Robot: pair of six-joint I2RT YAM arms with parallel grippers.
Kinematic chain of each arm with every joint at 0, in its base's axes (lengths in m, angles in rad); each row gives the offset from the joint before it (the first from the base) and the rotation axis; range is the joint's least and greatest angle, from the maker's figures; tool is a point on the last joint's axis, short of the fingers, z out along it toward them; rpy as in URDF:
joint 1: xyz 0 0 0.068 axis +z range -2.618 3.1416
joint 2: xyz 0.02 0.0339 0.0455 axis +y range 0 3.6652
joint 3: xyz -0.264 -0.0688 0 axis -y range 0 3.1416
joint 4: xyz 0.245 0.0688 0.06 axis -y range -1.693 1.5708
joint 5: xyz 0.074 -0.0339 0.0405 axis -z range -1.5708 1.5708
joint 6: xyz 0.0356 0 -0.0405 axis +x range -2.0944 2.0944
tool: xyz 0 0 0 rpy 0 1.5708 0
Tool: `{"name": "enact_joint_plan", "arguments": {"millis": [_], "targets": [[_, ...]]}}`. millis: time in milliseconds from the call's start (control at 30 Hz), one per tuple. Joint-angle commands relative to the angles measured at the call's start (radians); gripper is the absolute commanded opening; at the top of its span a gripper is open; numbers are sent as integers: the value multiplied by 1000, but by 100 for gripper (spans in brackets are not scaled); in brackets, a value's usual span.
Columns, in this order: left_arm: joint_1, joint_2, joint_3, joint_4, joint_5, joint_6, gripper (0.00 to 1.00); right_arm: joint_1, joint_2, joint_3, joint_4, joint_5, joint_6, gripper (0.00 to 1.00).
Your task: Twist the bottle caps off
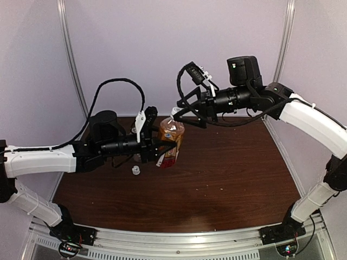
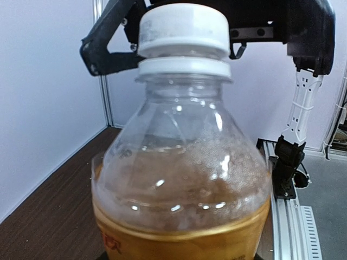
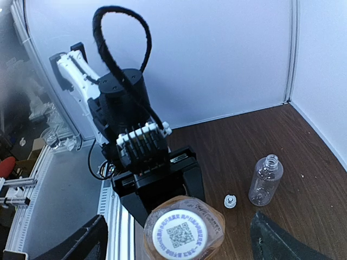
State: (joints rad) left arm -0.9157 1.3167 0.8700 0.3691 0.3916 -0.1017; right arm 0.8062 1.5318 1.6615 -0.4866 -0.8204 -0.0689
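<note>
My left gripper point(image 1: 162, 145) is shut on the amber bottle point(image 1: 171, 140), which has a red-and-white label, and holds it upright above the table. Its white cap point(image 2: 183, 30) is on the neck; the right wrist view shows a QR code on the cap's top point(image 3: 180, 234). My right gripper point(image 1: 176, 115) is open and hovers over this cap, fingers point(image 3: 81, 244) wide on both sides, not touching it. The clear bottle point(image 3: 265, 180) stands on the table with no cap. Its small white cap point(image 3: 230, 201) lies beside it; it also shows in the top view point(image 1: 135, 170).
The dark wooden table point(image 1: 227, 168) has purple walls behind and on both sides. A metal rail point(image 1: 179, 241) runs along the near edge with both arm bases on it. The left arm's black cable point(image 1: 116, 84) loops above its wrist.
</note>
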Motion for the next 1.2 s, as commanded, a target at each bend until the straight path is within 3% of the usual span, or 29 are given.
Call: {"name": "enact_joint_plan", "arguments": {"millis": [0, 133, 533, 700, 900, 1167], "targets": [[-1, -18, 32, 0, -83, 20, 17, -2, -43, -5, 110, 202, 239, 91], [0, -14, 36, -11, -109, 20, 18, 10, -36, -18, 130, 378, 390, 91], [-1, -11, 45, -44, -174, 22, 17, 69, 2, -30, 123, 460, 451, 91], [-1, -9, 49, -56, -190, 23, 18, 80, 10, -32, 115, 465, 451, 82], [-2, -9, 49, -60, -200, 23, 17, 86, 19, -34, 114, 455, 446, 64], [-2, -10, 50, -62, -204, 25, 18, 92, 29, -34, 105, 449, 440, 61]]}}
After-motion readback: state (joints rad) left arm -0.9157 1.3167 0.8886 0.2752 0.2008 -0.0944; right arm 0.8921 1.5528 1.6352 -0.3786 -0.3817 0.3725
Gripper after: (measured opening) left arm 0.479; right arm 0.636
